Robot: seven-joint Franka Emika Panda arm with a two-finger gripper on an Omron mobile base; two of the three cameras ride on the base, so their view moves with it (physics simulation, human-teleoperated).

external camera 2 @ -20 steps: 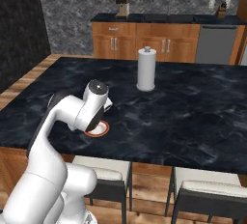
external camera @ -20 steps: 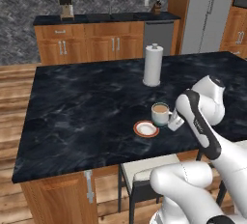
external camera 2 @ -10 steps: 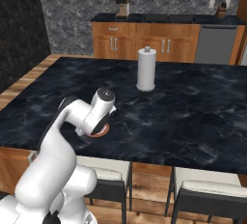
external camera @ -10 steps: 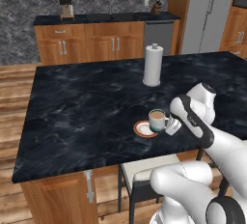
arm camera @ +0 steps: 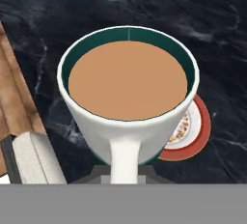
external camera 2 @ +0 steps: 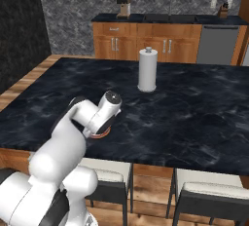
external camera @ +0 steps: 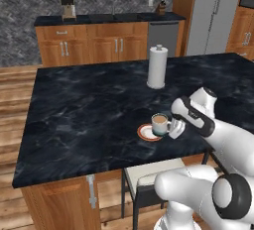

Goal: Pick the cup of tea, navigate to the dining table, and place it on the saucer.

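Cup of tea (external camera: 159, 124) — handle between closed jaws | over saucer (external camera: 147, 132)

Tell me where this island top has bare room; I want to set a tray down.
The dining table is bare left of the saucer and, in the right base view, right of the paper-towel roll. It is crowded at the near edge, where the hand holds the cup of tea.

- The cup of tea (arm camera: 128, 121), right in front of the gripper, looks like smooth glazed white ceramic.
- The saucer (arm camera: 195, 133) just beyond it is glossy, with an orange-red rim.
- The dining table (external camera: 89, 110) under both has a polished black veined marble top on a brown wood base.
- The paper-towel roll (external camera: 157, 67) farther off looks matt white.
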